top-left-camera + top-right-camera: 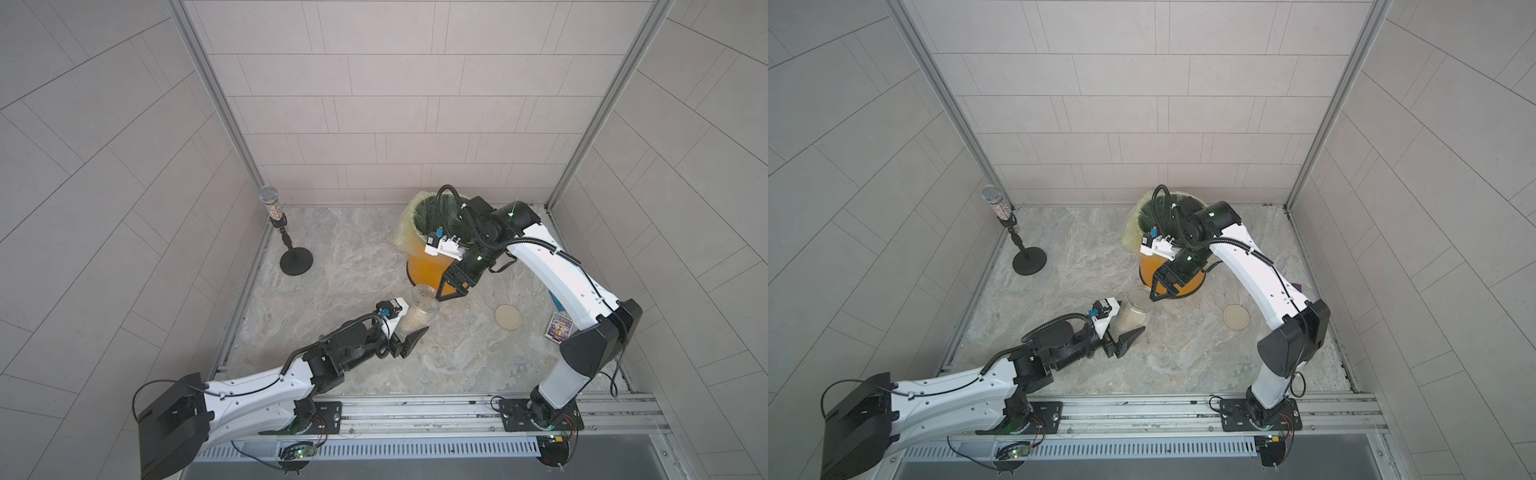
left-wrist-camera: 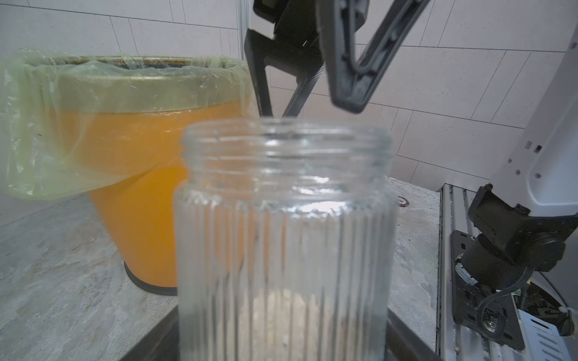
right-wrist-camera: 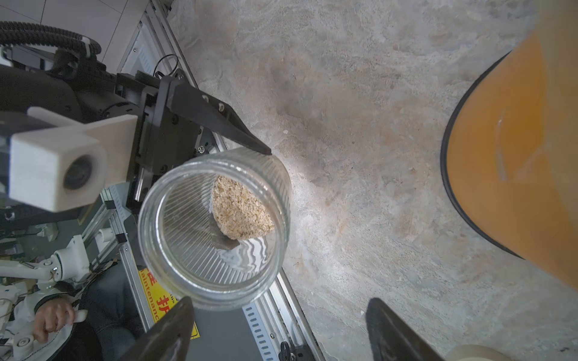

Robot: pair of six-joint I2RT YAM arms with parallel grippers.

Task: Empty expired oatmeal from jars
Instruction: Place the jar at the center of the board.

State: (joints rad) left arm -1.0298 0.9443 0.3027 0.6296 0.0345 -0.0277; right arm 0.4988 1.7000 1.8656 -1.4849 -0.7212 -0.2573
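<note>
My left gripper (image 1: 415,323) is shut on the jar (image 1: 423,308), a clear ribbed glass jar with its mouth uncovered, held tilted above the table in both top views. Pale oatmeal (image 3: 240,209) lies heaped against one side of the bottom and shows through the glass as oatmeal (image 1: 1130,322). In the left wrist view the jar (image 2: 281,218) fills the middle, with dark fingers (image 2: 403,340) at its sides. My right gripper (image 1: 449,291) hangs open just above the jar's mouth, in front of the bin. In its own view the right gripper (image 3: 278,315) holds nothing, and the jar (image 3: 175,243) sits beside one finger.
An orange bin (image 1: 426,266) with a yellowish plastic liner stands behind the jar, under the right arm. The round cream lid (image 1: 508,316) lies flat on the table to the right. A small printed card (image 1: 559,330) lies by the right arm. A microphone on a stand (image 1: 286,241) is at back left.
</note>
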